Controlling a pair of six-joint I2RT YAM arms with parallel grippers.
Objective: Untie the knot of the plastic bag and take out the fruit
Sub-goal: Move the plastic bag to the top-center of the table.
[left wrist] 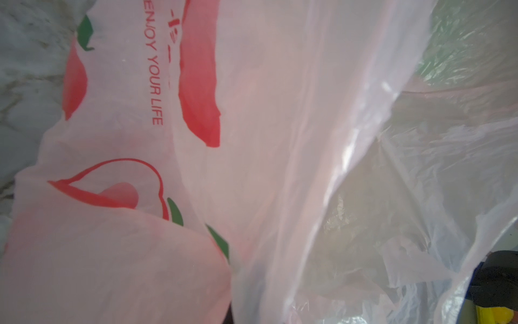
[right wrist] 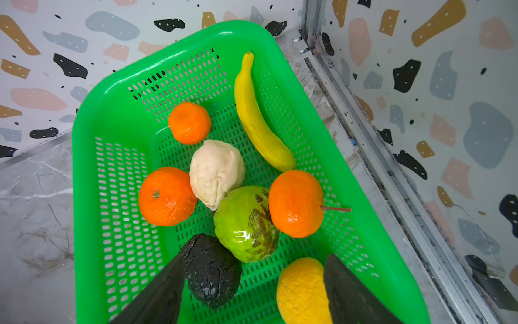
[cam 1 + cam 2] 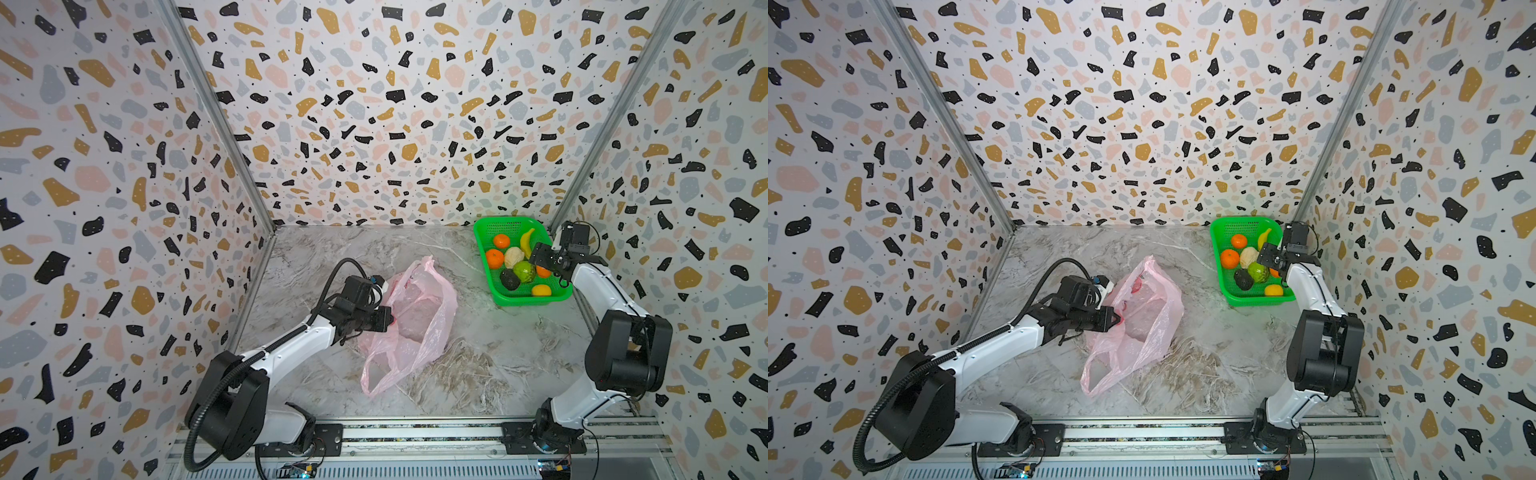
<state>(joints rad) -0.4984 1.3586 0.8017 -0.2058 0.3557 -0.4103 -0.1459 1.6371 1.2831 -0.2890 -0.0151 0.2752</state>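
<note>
Left arm: base on the front rail, shoulder block raised, forearm running low and near level toward the middle of the desk [image 3: 498, 357]; left gripper [image 3: 1115, 319] clamped tight on the rim of the plastic bag [image 3: 419, 316], film pinched and lifted a little; the left wrist view is filled by pink film with red print reading "ENJOY YOUR LIFE".

Plastic bag: mid-desk, slumped, mouth slack; 1 loop handle [image 3: 365, 378] lies flat toward the rail.

Right arm: elbow block high on the right side, forearm sloping back to the far right corner, wrist tipped down over the green basket [image 3: 532, 300]; right gripper [image 2: 255, 256] spread wide, gripping nothing; 1 finger just beside the avocado [image 2: 213, 269], the other just beside the yellow fruit [image 2: 301, 289].

Fruit: 8 pieces, all in the basket, well apart from the bag; banana [image 2: 260, 117] along 1 wall; 3 tangerines [image 2: 166, 196]; pale bumpy fruit [image 2: 215, 171] touching the green fruit [image 2: 245, 224].
</note>
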